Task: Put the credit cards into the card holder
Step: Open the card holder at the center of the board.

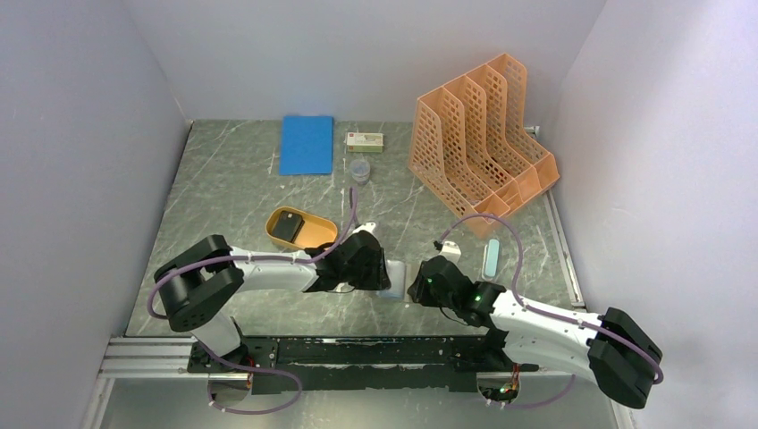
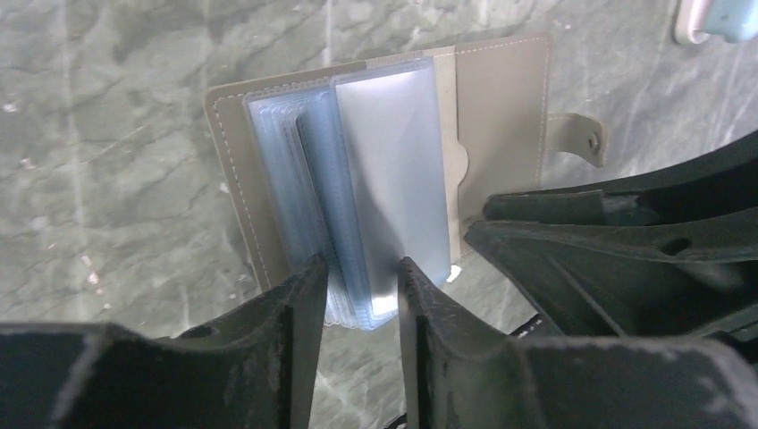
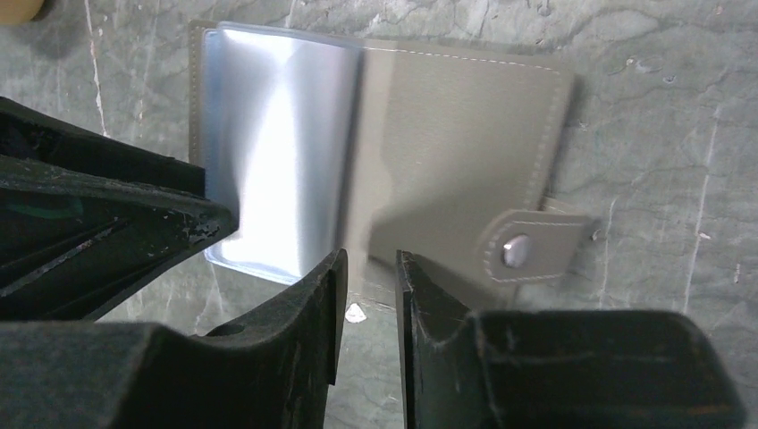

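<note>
Grey-brown and stitched along its edges, the card holder point(image 1: 394, 282) lies opened flat on the marbled green tabletop point(image 1: 223, 197), at the near middle, between the two arms. Its clear plastic sleeves point(image 2: 384, 179) are fanned out: a stack rests over the cover on the left arm's side, one sleeve lies over toward the other cover, and a few stand raised near the spine. The left hand point(image 2: 362, 268) sits at the holder's near edge, its fingers partly spread on either side of those raised sleeves. Whether it squeezes them or only flanks them I cannot tell. The right hand point(image 3: 371, 259) is at the near edge of the bare cover, fingers narrowly parted. Only cover and tabletop show through the gap and nothing is pinched; whether its tips touch the cover is unclear. A strap point(image 3: 527, 246) with a metal snap sticks out from that cover's outer side and curls up off the tabletop. One dark credit card point(image 1: 286, 225) lies in the orange oval tray point(image 1: 320, 234), just beyond the left hand and apart from the holder. Farther back lie a blue notebook point(image 1: 306, 144), a small box point(image 1: 365, 140) and a small clear cup point(image 1: 359, 170), with an orange perforated file rack point(image 1: 483, 143) at the back right. A pale blue oblong object point(image 1: 491, 257) lies just beyond the right hand
</note>
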`<state>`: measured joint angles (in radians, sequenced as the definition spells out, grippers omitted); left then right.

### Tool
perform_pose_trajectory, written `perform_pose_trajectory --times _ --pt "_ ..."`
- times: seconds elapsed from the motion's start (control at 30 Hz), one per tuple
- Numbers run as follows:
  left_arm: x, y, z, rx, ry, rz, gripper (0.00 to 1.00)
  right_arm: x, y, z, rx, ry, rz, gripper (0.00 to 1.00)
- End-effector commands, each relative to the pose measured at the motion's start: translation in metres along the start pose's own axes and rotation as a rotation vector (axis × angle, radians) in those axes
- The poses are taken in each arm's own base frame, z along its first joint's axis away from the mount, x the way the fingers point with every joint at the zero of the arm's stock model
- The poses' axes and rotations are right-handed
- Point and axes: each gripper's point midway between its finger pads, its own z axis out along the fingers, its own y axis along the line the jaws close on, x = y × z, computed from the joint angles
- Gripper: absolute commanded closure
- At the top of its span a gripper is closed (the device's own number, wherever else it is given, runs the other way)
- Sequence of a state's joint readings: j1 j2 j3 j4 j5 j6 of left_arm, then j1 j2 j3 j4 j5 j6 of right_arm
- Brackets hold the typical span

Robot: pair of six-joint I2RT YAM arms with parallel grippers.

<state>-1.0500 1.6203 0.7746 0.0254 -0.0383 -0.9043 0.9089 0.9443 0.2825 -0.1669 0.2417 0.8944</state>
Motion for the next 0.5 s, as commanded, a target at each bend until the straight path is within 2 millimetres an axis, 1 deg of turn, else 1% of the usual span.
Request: perform_pose_trajectory --times 0.0,0.27,0.4,0.47 --pt "-0.001 -0.031 0.000 0.150 0.011 0.005 0.64 0.003 -0.001 0.000 -0.019 0.002 0.013 0.69" --pt "0.002 -0.049 -0.002 0.255 0.026 0.002 0.73 0.007 -0.005 0.001 -0.010 0.013 0.019 0.66" --pt "0.002 -0.053 -0.003 0.282 0.023 0.006 0.81 0.004 -0.005 -0.001 -0.013 0.004 0.028 0.63" --pt "0.003 -0.051 -0.003 0.277 0.024 0.007 0.87 0.001 -0.004 -0.003 -0.013 -0.007 0.033 0.61"
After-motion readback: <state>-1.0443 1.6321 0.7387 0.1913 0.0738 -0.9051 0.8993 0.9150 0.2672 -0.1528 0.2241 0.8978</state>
